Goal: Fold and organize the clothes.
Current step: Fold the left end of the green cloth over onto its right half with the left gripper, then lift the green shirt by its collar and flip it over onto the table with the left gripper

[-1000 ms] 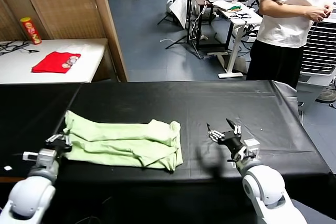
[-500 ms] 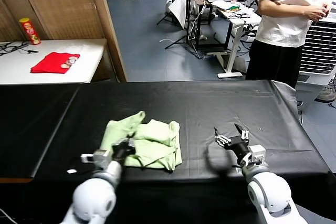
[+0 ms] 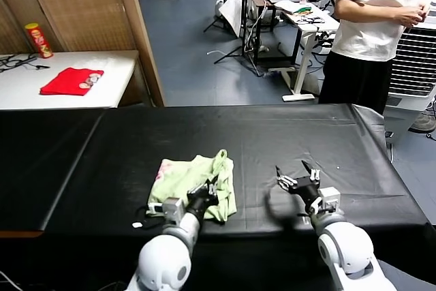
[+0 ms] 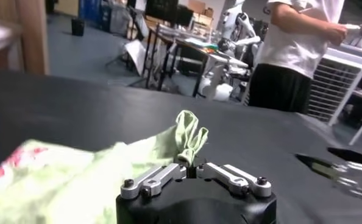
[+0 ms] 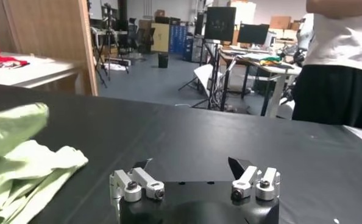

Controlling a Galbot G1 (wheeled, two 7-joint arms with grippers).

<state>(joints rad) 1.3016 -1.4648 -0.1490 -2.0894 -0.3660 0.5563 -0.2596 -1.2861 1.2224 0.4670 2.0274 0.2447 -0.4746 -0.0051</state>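
A corner of the green T-shirt (image 3: pixel 194 175) is pinched by the left gripper (image 3: pixel 210 189) near the table's (image 3: pixel 286 134) front edge; the pinch itself is partly hidden. The right gripper (image 3: pixel 296 174) is held spread wide.

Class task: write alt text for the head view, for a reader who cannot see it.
The left gripper, shut, pinches a pale green T-shirt folded over itself on a black table. The right gripper hovers open to its right, and a person in white stands beyond.

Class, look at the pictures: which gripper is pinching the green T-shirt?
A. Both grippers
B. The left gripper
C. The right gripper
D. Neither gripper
B. The left gripper is shut on a fold of the T-shirt, while the right gripper hovers open over bare table, apart from the cloth.
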